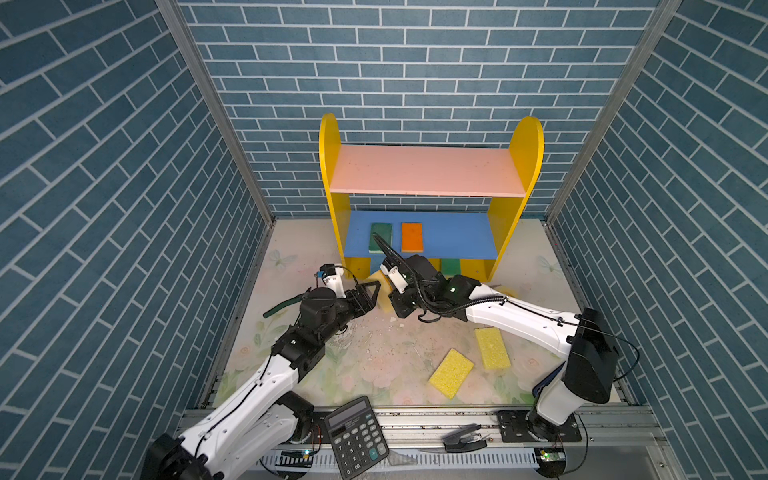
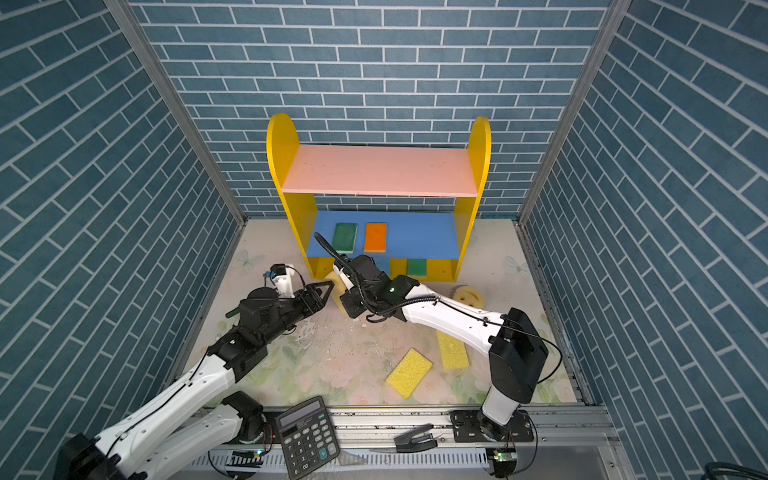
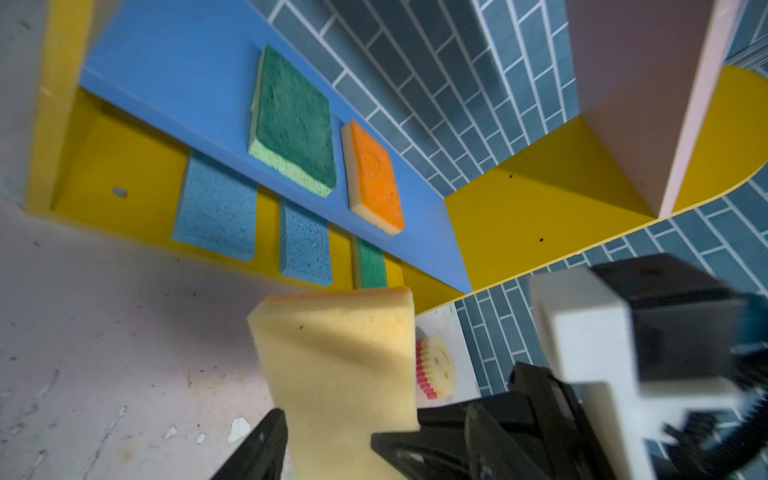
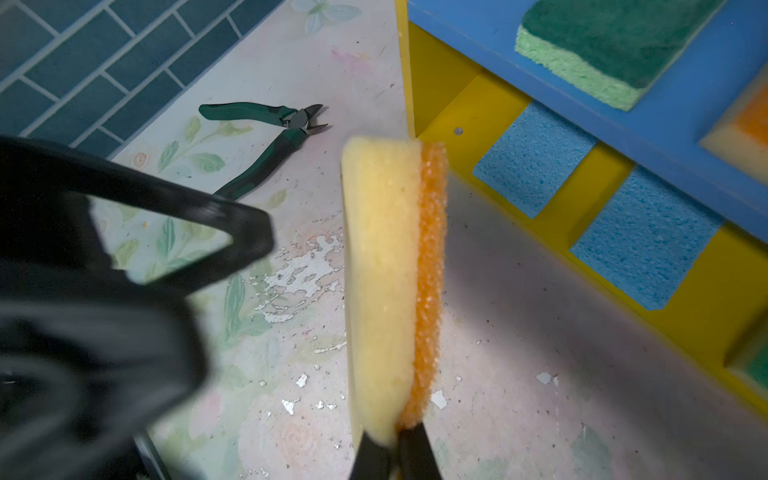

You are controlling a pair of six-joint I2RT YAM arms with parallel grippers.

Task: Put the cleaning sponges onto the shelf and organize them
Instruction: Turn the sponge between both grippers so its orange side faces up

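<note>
Roughly halfway I'd say: the shelf (image 1: 428, 170) has a green sponge (image 1: 381, 237) and an orange sponge (image 1: 412, 237) on the blue board, plus two light blue sponges (image 3: 216, 208) and another green one (image 1: 450, 267) on the yellow base. Two yellow sponges (image 1: 451, 373) and the round smiley (image 2: 469, 296) lie loose on the table. The right gripper (image 4: 392, 449) is raised in front of the shelf, pinched tight on an orange-faced sponge (image 4: 386, 270) held on edge, while the left gripper (image 1: 372, 296) points at it from just beside, jaws wide and holding nothing.

The blue board (image 3: 178, 75) half hides two blue sponges (image 3: 216, 212).
</note>
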